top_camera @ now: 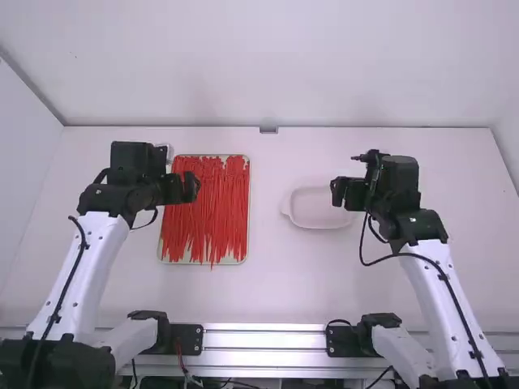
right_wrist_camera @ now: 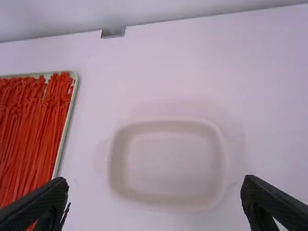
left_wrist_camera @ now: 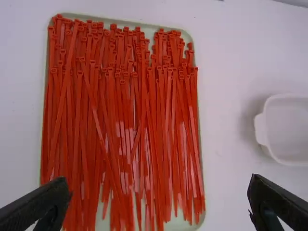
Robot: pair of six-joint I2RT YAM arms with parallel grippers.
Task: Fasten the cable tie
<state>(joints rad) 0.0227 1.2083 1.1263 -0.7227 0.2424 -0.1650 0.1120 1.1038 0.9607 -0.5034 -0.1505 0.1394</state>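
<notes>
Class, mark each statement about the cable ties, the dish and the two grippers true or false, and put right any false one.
1. The red cable ties lie in a tray. True.
2. The white dish stands on the tray. False: it stands on the table, apart from the tray.
3. The left gripper grips a tie. False: it is open and holds nothing.
4. The right gripper is open. True.

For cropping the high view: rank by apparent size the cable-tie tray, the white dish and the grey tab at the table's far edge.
Largest to smallest: cable-tie tray, white dish, grey tab. The gaps are plain; none is a close call.
</notes>
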